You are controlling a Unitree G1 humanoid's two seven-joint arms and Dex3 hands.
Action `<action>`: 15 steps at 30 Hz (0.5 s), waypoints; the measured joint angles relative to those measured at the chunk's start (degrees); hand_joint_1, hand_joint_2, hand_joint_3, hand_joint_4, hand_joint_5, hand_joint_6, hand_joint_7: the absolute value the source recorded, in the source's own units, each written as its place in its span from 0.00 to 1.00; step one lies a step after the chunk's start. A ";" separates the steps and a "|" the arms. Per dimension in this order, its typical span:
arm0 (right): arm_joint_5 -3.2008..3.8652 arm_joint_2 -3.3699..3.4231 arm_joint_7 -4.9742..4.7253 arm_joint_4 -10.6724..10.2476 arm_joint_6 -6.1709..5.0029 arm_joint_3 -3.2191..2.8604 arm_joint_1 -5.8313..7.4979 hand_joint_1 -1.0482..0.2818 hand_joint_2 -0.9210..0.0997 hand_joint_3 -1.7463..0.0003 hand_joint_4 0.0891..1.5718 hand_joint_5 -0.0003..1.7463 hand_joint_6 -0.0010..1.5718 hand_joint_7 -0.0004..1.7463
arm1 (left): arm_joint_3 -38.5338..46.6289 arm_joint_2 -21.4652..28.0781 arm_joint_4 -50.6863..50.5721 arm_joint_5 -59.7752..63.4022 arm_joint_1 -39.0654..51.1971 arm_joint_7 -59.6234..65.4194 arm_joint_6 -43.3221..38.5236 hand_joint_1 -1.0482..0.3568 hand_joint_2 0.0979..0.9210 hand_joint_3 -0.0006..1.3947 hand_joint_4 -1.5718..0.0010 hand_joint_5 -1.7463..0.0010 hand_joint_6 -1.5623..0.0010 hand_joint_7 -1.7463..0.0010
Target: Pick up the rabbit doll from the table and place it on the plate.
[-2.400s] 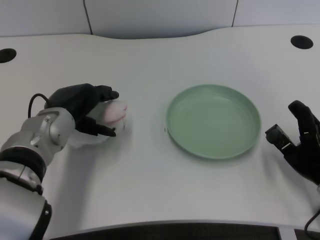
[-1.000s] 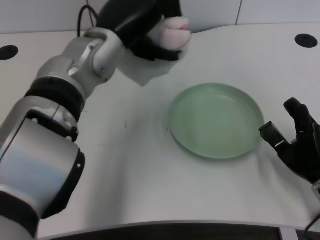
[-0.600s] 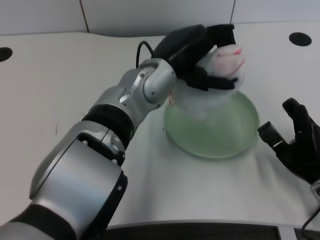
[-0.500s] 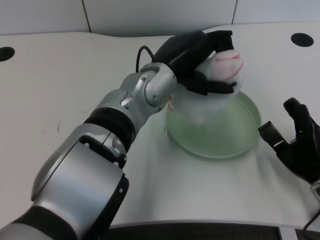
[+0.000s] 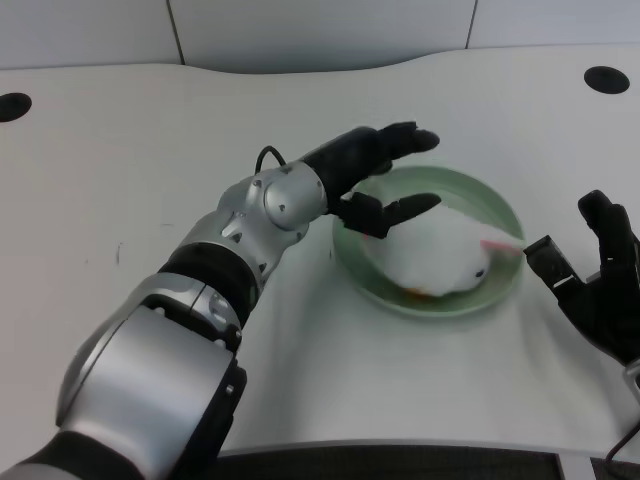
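The rabbit doll lies in the green plate, a soft white lump filling most of the dish, with a bit of pink showing at its right end near the rim and a touch of orange at its lower edge. The plate sits on the white table, right of centre.

The left hand hangs over the plate's left rim with its fingers spread apart and holding nothing — the upper fingers reach out flat toward the far side of the plate, and a lower one points across just above the doll's top. From here I cannot tell whether that lower finger brushes the plush or clears it. The silver forearm runs back from the hand toward the lower left.

Two dark round holes mark the table's far corners — one at the left edge, one at the right.
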 measured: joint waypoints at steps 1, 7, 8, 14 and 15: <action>0.00 0.00 -0.04 0.00 0.00 0.00 0.00 0.40 0.02 0.78 0.47 1.00 0.37 1.00 | 1.18 -0.03 -0.06 -1.07 0.02 -0.65 -0.19 0.00 1.00 0.68 1.00 1.00 1.00 1.00; -0.01 0.00 -0.20 -0.05 -0.01 0.09 0.00 0.39 0.02 0.79 0.47 1.00 0.38 1.00 | 7.14 -0.21 -0.72 -7.15 0.51 -3.79 -2.65 0.00 1.00 0.65 1.00 1.00 1.00 1.00; -0.01 0.00 -0.19 -0.05 -0.01 0.10 0.00 0.39 0.02 0.79 0.47 1.00 0.38 1.00 | 8.07 -0.10 -1.01 -8.06 0.52 -4.39 -3.48 0.00 1.00 0.65 1.00 1.00 1.00 1.00; 0.06 0.05 -0.24 -0.17 0.07 0.02 0.03 0.40 0.02 0.81 0.47 1.00 0.37 1.00 | 12.61 2.89 -2.49 -13.37 0.47 -9.98 -8.25 0.00 1.00 0.60 0.96 0.98 1.00 1.00; 0.07 0.05 -0.25 -0.21 0.07 0.00 0.04 0.40 0.02 0.81 0.47 1.00 0.37 1.00 | 12.94 3.42 -2.62 -13.71 0.46 -10.38 -8.54 0.00 1.00 0.60 0.96 0.98 1.00 1.00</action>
